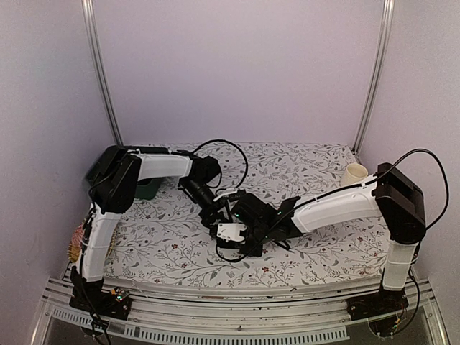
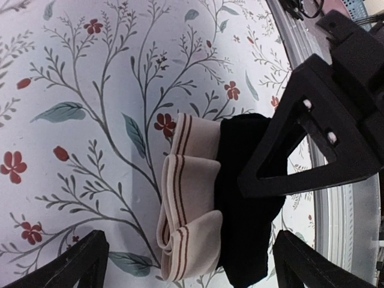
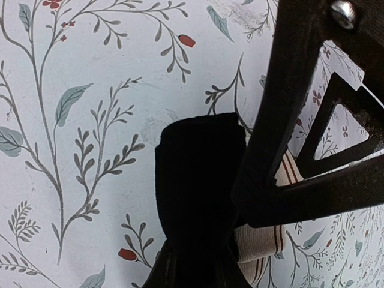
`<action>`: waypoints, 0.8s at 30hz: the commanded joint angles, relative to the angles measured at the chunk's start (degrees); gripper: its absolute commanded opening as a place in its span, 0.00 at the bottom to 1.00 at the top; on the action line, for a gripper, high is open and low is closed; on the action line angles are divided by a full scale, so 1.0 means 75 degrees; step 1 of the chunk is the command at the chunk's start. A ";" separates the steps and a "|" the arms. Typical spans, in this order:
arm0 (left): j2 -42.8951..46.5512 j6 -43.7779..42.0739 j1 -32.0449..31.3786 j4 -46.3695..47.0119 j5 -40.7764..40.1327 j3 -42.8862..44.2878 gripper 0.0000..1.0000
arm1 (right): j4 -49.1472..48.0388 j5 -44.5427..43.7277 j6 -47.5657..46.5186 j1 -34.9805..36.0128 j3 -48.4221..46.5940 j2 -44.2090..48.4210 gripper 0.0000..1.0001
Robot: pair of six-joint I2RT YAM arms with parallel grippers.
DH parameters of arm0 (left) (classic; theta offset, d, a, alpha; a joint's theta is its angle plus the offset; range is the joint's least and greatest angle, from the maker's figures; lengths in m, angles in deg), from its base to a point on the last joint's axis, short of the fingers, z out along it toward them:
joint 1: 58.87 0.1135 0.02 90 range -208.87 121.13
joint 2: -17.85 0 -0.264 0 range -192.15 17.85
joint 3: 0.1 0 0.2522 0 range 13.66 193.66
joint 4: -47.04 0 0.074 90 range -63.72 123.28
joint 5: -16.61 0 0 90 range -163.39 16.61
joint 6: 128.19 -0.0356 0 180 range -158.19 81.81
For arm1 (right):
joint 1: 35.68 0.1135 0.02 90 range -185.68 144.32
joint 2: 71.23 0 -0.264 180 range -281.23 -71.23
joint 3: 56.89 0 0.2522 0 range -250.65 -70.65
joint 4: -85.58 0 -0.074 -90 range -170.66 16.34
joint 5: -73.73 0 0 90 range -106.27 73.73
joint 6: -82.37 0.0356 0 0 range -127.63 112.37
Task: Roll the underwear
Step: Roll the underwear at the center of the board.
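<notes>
One underwear [image 2: 240,204] lies on the floral cloth: black fabric with a cream-beige, brown-striped waistband [image 2: 186,198] folded at one end. In the top view it [image 1: 231,231] is a small bundle at table centre. My left gripper [image 2: 192,270] is open, its fingers [image 2: 78,264] wide apart on either side of the bundle. My right gripper [image 3: 195,276] is shut on the black rolled end [image 3: 198,180]. One right finger shows in the left wrist view [image 2: 288,162], across the black fabric. In the top view, the left gripper [image 1: 218,214] and right gripper [image 1: 243,233] meet at the bundle.
A dark green tray [image 1: 149,189] stands at the back left, under the left arm. A cream cup [image 1: 353,174] stands at the back right. A reddish-brown thing [image 1: 73,244] sits at the table's left edge. Metal posts stand at both back corners.
</notes>
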 commanded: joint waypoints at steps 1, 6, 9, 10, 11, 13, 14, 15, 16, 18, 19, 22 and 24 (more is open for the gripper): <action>-0.0373 -0.0709 -0.0005 -0.0978 0.0172 0.0077 0.98 | 0.0771 0.0144 0.0036 -0.0088 0.0080 -0.0543 0.03; -0.0281 -0.1371 -0.0338 -0.1350 -0.0002 -0.0172 0.98 | 0.0850 0.0308 0.0200 -0.0292 -0.0077 -0.0542 0.03; -0.0233 -0.1664 -0.0576 -0.1515 -0.0057 -0.0277 0.94 | 0.0961 0.0461 0.0259 -0.0462 -0.0278 -0.0611 0.03; -0.0196 -0.1731 -0.0626 -0.1526 -0.0056 -0.0316 0.92 | 0.0986 0.0525 0.0268 -0.0520 -0.0363 -0.0640 0.03; -0.0155 -0.1762 -0.0658 -0.1493 -0.0058 -0.0354 0.90 | 0.1020 0.0573 0.0283 -0.0579 -0.0397 -0.0658 0.03; -0.0076 -0.1786 -0.0699 -0.1431 -0.0059 -0.0394 0.85 | 0.1090 0.0736 0.0296 -0.0653 -0.0480 -0.0694 0.03; -0.0044 -0.1799 -0.0715 -0.1398 -0.0059 -0.0409 0.82 | 0.1115 0.0813 0.0309 -0.0688 -0.0536 -0.0711 0.03; -0.0009 -0.1791 -0.0724 -0.1354 -0.0069 -0.0427 0.80 | 0.1155 0.0896 0.0338 -0.0742 -0.0586 -0.0735 0.03; 0.0043 -0.1804 -0.0733 -0.1315 -0.0067 -0.0449 0.78 | 0.1235 0.1013 0.0408 -0.0803 -0.0668 -0.0768 0.04; 0.0150 -0.1874 -0.0780 -0.1283 -0.0126 -0.0516 0.75 | 0.1448 0.1184 0.0526 -0.0937 -0.0880 -0.0856 0.04; 0.0205 -0.1899 -0.0813 -0.1256 -0.0161 -0.0563 0.74 | 0.1544 0.1221 0.0592 -0.1002 -0.0999 -0.0907 0.04; 0.0402 -0.1980 -0.0965 -0.1145 -0.0287 -0.0775 0.75 | 0.1858 0.1180 0.0840 -0.1167 -0.1318 -0.1064 0.04; 0.0549 -0.1920 -0.1074 -0.0925 -0.0384 -0.0939 0.72 | 0.2013 0.1161 0.0953 -0.1216 -0.1542 -0.1190 0.04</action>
